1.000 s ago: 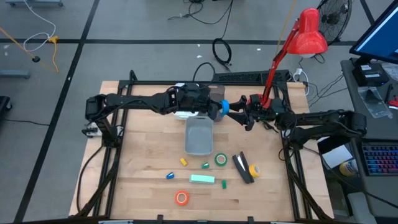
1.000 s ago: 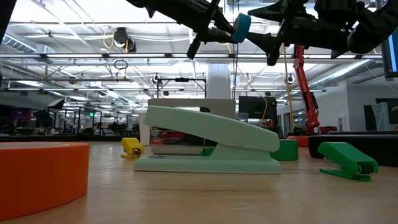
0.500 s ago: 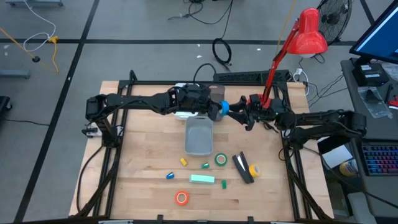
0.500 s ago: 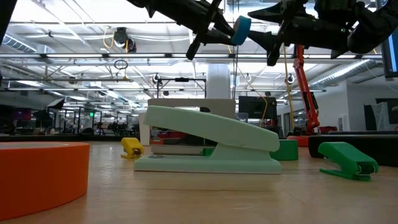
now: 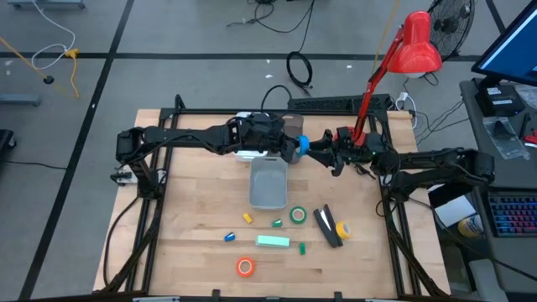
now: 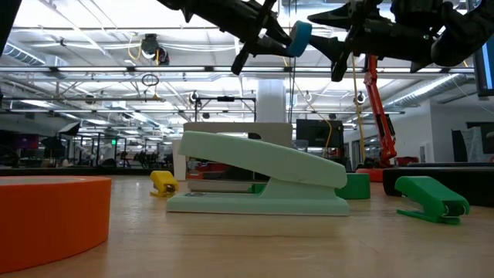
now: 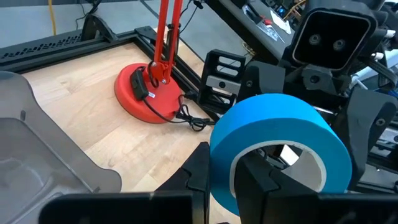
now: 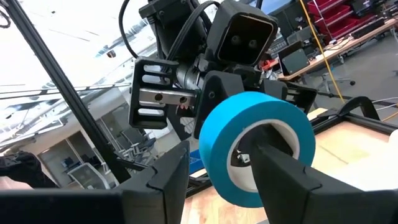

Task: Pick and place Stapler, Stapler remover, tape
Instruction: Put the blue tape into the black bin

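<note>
A blue tape roll [image 5: 303,144] hangs high over the table's far middle, with my left gripper [image 7: 227,174] shut on it. My right gripper [image 8: 217,174] faces it from the right, open. One of its fingers [image 8: 283,171] stands at the ring's hole and the other [image 8: 165,180] outside the blue wall [image 8: 214,152]. On the table near the front lie a mint stapler [image 5: 273,242], a black stapler [image 5: 327,225], a green tape roll [image 5: 298,215], a yellow-orange roll [image 5: 342,228], an orange roll [image 5: 245,267] and a green stapler remover [image 6: 432,199]. My left gripper pinches the blue roll's wall [image 7: 217,155], one finger [image 7: 255,177] inside the ring's hole and one [image 7: 199,171] outside. The fingers come nearly level from the table's left. The roll stands on edge, lifted clear of everything. I cannot tell whether my right gripper's fingers touch the roll.
A grey bin [image 5: 268,180] sits on the table just below and left of the two grippers. A red desk lamp [image 5: 417,42] rises from its base [image 7: 146,96] at the far right. Small yellow, blue and green bits lie near the mint stapler.
</note>
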`<action>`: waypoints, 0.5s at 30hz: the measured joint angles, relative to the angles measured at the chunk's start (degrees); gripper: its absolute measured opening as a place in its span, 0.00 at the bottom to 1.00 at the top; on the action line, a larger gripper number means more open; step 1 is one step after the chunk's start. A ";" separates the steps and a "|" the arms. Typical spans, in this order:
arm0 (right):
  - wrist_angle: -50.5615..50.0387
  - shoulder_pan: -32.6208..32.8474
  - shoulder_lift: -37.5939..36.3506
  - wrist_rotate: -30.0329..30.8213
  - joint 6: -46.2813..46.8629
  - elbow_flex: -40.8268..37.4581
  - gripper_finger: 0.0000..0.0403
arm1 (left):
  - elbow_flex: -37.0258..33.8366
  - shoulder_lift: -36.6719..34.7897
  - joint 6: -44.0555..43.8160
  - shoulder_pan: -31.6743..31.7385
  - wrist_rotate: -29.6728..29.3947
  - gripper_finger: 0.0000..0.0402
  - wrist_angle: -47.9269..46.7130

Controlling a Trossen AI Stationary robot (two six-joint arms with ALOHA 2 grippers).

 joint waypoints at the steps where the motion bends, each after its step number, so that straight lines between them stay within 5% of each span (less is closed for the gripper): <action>1: 0.02 0.00 0.00 0.00 0.00 0.00 0.40 | 0.00 0.00 0.01 0.00 0.00 0.10 -0.05; 15: 1.54 0.98 0.00 0.50 -0.14 0.79 0.30 | 0.00 -0.01 -0.07 -0.06 -0.94 0.10 1.73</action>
